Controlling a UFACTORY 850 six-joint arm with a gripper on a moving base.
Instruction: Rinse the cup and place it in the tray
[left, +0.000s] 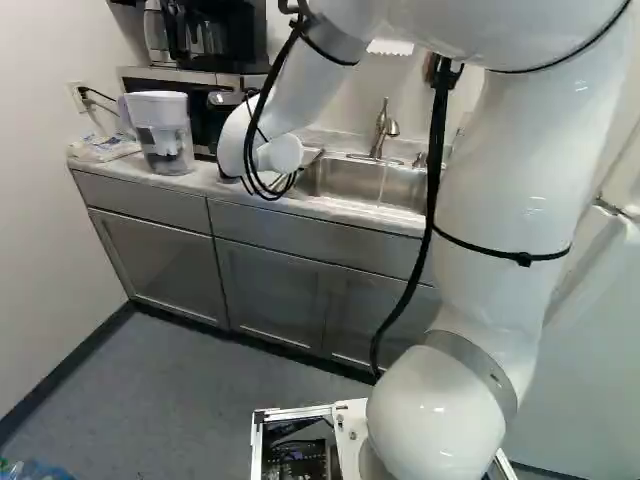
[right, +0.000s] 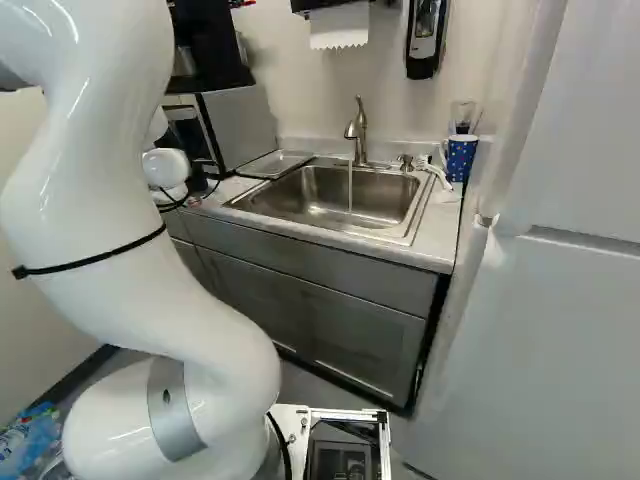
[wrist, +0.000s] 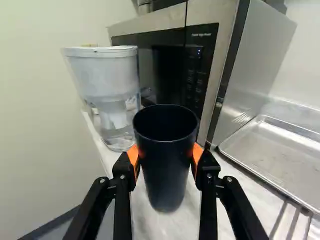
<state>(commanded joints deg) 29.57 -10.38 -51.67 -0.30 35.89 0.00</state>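
Observation:
In the wrist view my gripper (wrist: 166, 155) is shut on a dark cup (wrist: 166, 175), its orange pads pressed against both sides. The cup's open mouth faces up toward the camera; whether its base touches the counter I cannot tell. Beside the microwave lies the shallow metal tray (wrist: 280, 150), bare inside, also seen left of the sink as a tray (right: 275, 164). A thin stream of water (right: 350, 190) falls from the faucet (right: 358, 130) into the sink (right: 320, 200). In the base views the arm's wrist hides cup and fingers.
A water pitcher (left: 165, 130) stands on the counter (left: 200, 182) near the left wall, close to the microwave (wrist: 200, 65). Right of the sink are a blue dotted cup (right: 461, 158), a clear glass (right: 465, 115) and a white brush (right: 430, 170). A white fridge (right: 540, 330) flanks the counter.

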